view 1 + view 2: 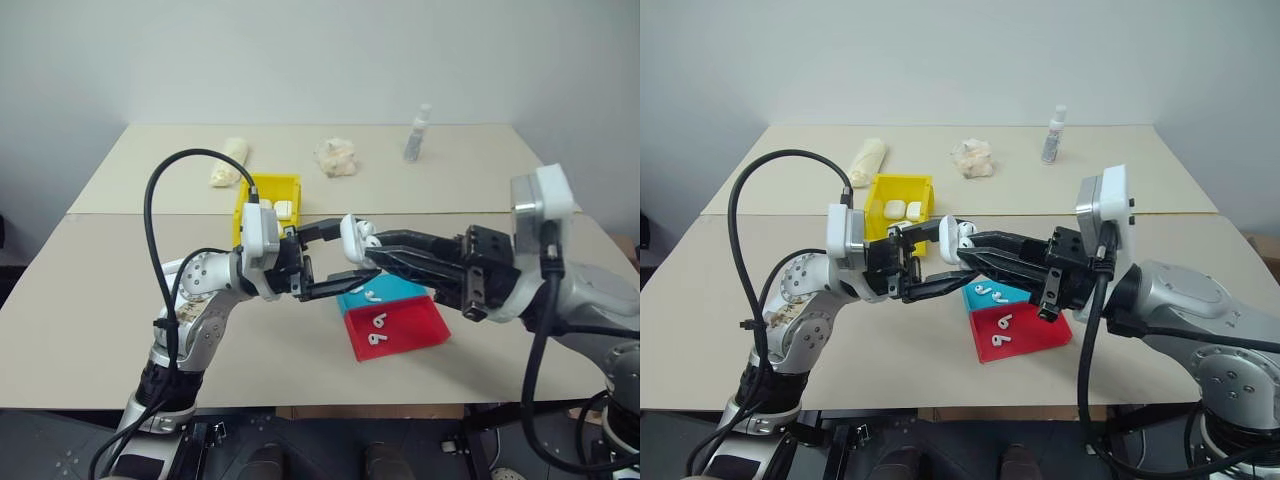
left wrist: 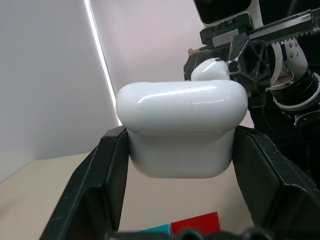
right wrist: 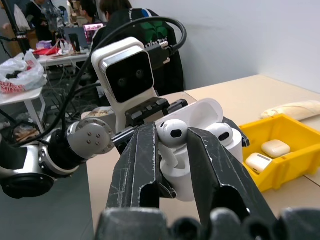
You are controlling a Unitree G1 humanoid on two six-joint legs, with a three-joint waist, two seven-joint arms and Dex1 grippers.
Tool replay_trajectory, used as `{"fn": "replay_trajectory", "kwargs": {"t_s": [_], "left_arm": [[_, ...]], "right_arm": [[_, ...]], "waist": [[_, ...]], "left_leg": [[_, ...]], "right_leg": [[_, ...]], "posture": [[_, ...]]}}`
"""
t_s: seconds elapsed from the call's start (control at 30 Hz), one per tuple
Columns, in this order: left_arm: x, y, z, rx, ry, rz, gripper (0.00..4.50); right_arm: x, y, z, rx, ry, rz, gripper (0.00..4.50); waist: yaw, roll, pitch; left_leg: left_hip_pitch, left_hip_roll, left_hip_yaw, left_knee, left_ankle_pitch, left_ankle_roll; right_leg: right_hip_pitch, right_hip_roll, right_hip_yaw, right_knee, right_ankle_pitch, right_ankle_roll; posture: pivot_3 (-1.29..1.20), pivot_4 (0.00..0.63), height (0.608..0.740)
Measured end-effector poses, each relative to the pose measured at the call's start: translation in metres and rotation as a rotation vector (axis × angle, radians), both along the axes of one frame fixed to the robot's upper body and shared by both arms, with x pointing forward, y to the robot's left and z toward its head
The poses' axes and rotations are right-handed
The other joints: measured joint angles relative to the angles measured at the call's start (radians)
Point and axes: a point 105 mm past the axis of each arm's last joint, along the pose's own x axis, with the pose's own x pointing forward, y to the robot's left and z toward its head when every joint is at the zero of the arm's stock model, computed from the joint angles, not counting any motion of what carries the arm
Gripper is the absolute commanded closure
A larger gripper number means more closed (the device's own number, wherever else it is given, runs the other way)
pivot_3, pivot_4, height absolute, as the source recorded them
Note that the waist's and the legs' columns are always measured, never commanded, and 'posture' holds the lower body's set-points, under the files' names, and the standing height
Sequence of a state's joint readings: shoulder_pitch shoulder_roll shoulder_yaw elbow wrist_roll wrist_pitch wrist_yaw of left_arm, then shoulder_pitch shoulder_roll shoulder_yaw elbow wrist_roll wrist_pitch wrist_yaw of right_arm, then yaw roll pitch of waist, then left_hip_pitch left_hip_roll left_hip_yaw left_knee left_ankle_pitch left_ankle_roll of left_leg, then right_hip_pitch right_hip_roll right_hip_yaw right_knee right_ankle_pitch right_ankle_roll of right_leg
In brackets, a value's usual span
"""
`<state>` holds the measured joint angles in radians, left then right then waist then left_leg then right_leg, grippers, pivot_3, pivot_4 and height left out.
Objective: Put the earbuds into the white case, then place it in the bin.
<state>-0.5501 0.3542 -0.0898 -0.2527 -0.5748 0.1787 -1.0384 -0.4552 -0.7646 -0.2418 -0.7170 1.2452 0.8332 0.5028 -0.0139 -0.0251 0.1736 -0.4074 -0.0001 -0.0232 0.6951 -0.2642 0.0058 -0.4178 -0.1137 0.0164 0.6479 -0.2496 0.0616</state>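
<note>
At frame centre my left gripper (image 1: 335, 258) clamps the open white case (image 3: 192, 150) by its narrow sides. My right gripper (image 3: 172, 145) pinches a tiny, glossy, slippery earbud (image 3: 171, 134) over its socket; light pressure seems wise.

White case (image 1: 952, 238) between both hands

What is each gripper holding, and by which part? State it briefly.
The left gripper clamps the open white case by the two sides of its lower body. The right gripper pinches one earbud by its rounded head, its stem pointing down over the case.
</note>
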Motion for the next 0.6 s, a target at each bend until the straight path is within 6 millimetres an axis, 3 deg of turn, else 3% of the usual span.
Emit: {"fn": "replay_trajectory", "kwargs": {"t_s": [0.03, 0.6], "left_arm": [[0.0, 0.0, 0.0, 0.0, 0.0, 0.0, 1.72], [0.01, 0.002, -0.008, 0.034, 0.018, 0.043, 1.72]], "right_arm": [[0.001, 0.0, -0.001, -0.003, 0.0, -0.007, 2.56], [-0.006, -0.011, 0.006, -0.068, -0.06, 0.001, 2.56]], "waist": [[0.0, 0.0, 0.0], [0.0, 0.0, 0.0]], "left_leg": [[0.0, 0.0, 0.0, 0.0, 0.0, 0.0], [0.001, 0.0, 0.0, 0.0, 0.0, 0.0]], "right_leg": [[0.0, 0.0, 0.0, 0.0, 0.0, 0.0], [0.001, 0.0, 0.0, 0.0, 0.0, 0.0]], "posture": [[0.0, 0.15, 0.74], [0.0, 0.15, 0.74]]}}
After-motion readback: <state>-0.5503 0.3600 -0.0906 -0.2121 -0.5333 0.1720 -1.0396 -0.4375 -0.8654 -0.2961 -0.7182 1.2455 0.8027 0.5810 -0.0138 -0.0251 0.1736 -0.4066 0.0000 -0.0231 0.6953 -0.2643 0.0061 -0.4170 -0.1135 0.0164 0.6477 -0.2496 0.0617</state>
